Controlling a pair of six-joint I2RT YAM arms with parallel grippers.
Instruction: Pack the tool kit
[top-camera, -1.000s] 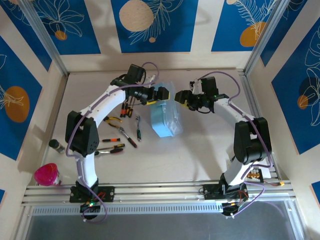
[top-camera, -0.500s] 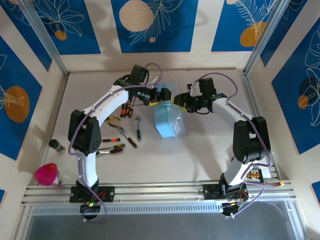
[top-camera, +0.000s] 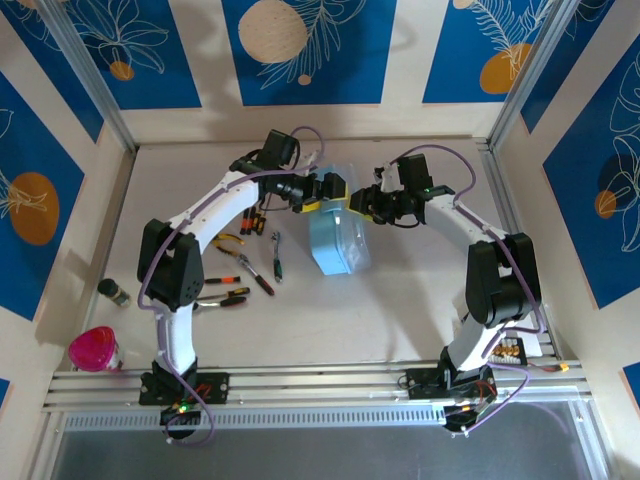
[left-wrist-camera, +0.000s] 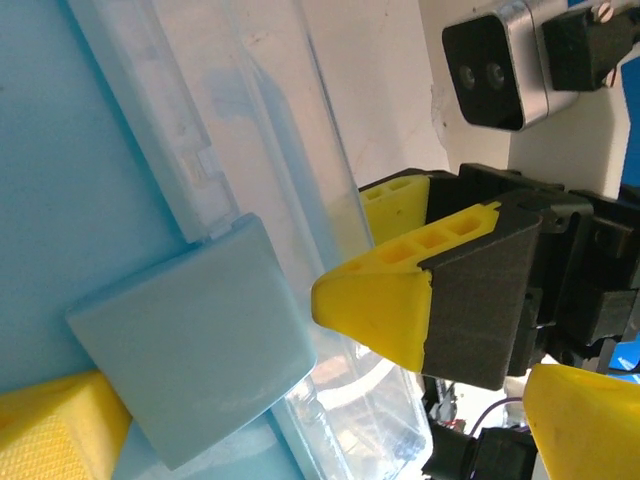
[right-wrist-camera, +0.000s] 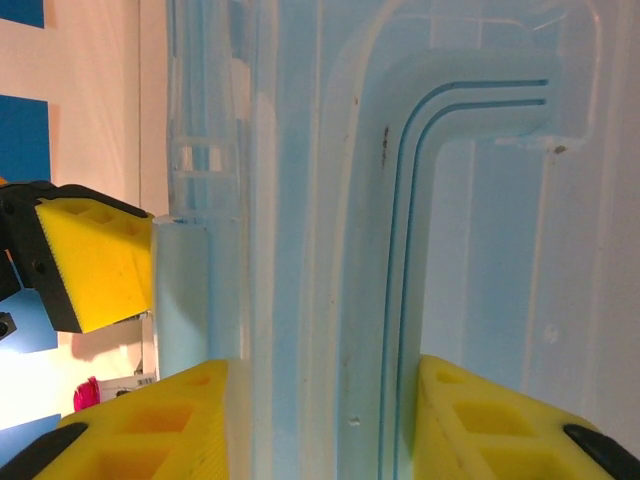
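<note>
The right gripper (top-camera: 355, 202) straddled the far end of the case (top-camera: 335, 245); whether it was pinching could not be told. The left gripper (top-camera: 330, 190) stood wide apart by the latch tab (left-wrist-camera: 190, 340). One should probably steady the base while the other lifts squarely. Tools (top-camera: 245, 265) lay loose left of the case on the pale bench (top-camera: 400, 300), within blue-panelled walls (top-camera: 300, 50).

We see the tool kit case (top-camera: 335, 245) as smooth translucent light-blue plastic with a glossy clear lid (right-wrist-camera: 470, 200) and a matt opaque latch (left-wrist-camera: 190, 340), and the right gripper's fingers (left-wrist-camera: 375, 305) as matt yellow plastic with hollow cells over black shells.
</note>
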